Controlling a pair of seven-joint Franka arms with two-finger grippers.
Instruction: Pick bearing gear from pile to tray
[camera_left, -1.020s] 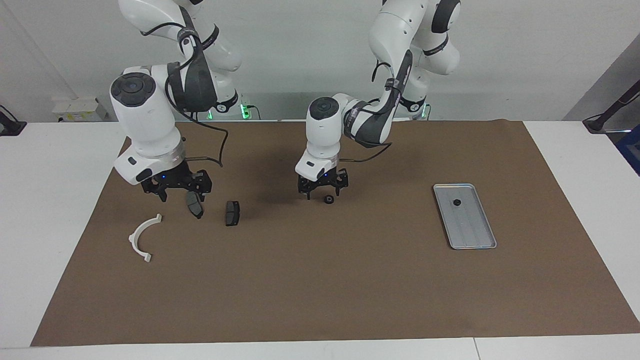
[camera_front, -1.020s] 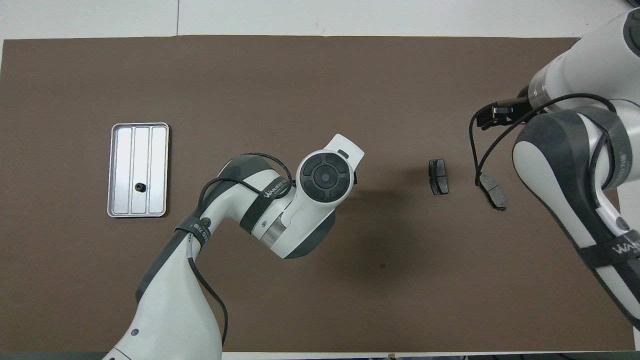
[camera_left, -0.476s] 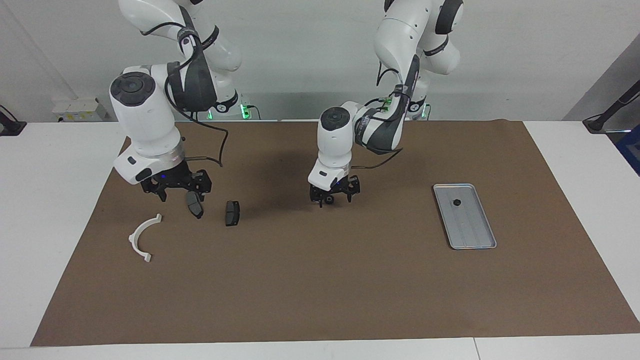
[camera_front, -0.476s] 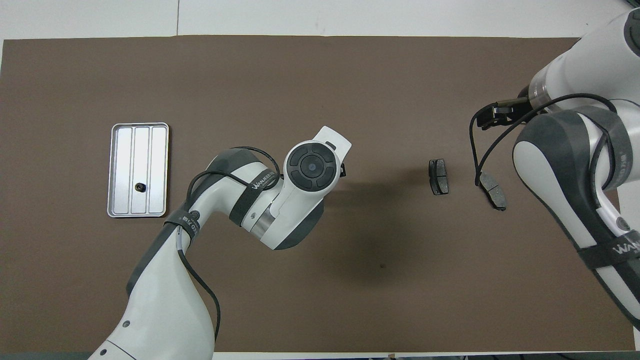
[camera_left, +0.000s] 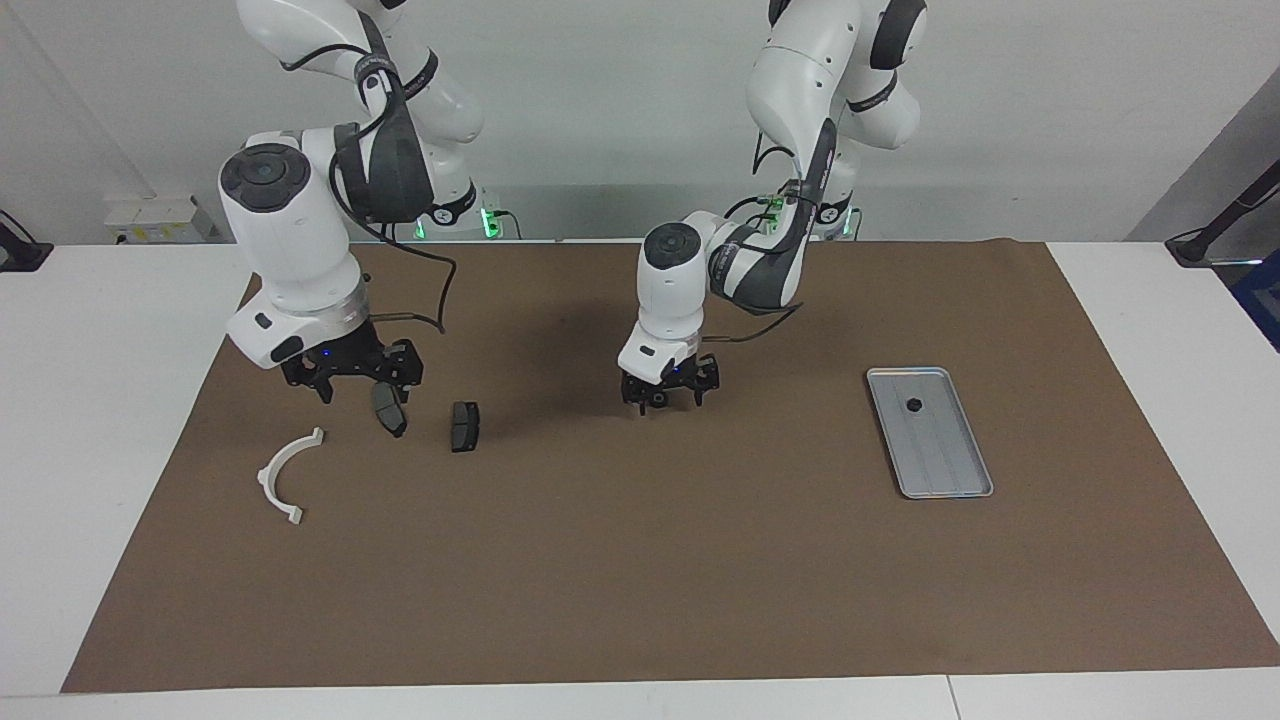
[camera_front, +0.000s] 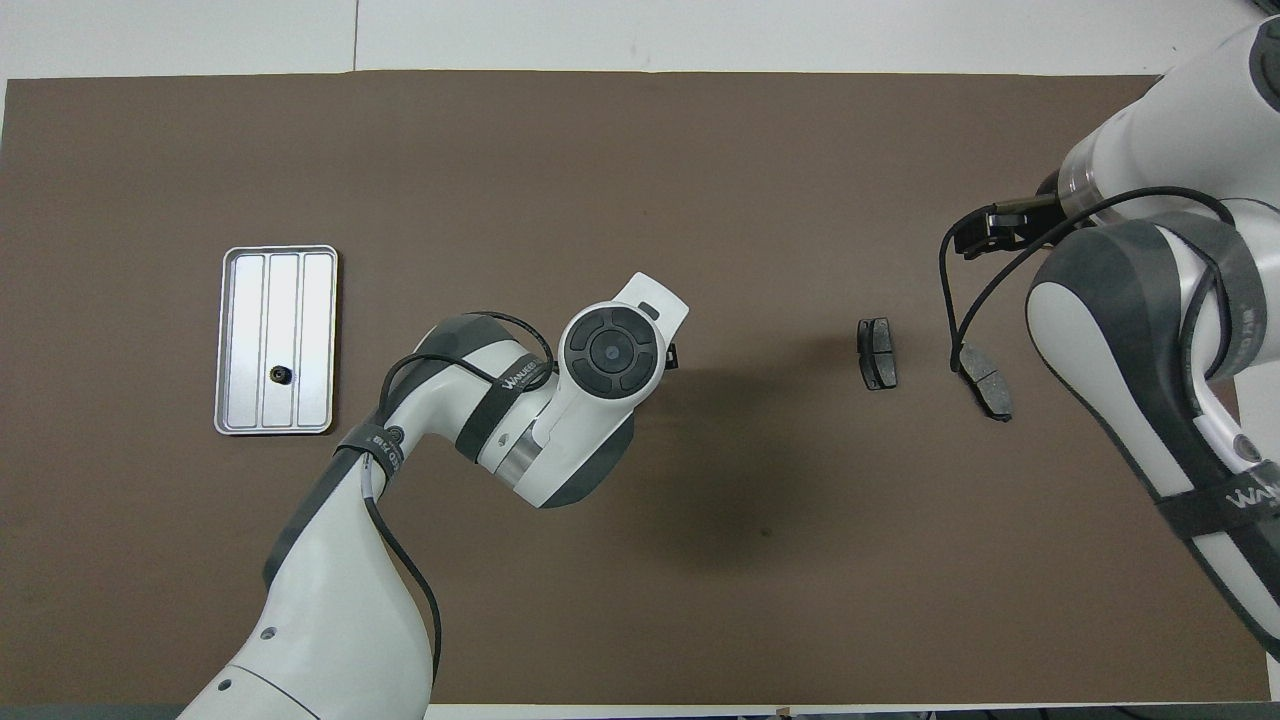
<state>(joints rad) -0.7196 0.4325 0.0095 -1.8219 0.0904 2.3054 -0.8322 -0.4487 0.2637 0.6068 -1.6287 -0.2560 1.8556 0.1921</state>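
My left gripper (camera_left: 668, 398) is low on the brown mat (camera_left: 640, 560) at mid-table, down over a small black round gear (camera_left: 660, 401) that shows as a dark spot under it. In the overhead view the left wrist (camera_front: 612, 352) hides both. The silver tray (camera_left: 945, 460) lies toward the left arm's end and also shows in the overhead view (camera_front: 250, 330). One black round piece (camera_left: 913, 405) sits in it (camera_front: 281, 375). My right gripper (camera_left: 352, 385) waits well above the pile, beside a dark brake pad (camera_left: 390, 412).
A second brake pad (camera_left: 465, 426) lies beside the first, and both show in the overhead view (camera_front: 878, 353) (camera_front: 986, 381). A white curved arc (camera_left: 285, 475) lies farther from the robots than the right gripper. The right arm hides it in the overhead view.
My left gripper has moved a little toward the left arm's end and come down over the black gear. The right arm has not moved.
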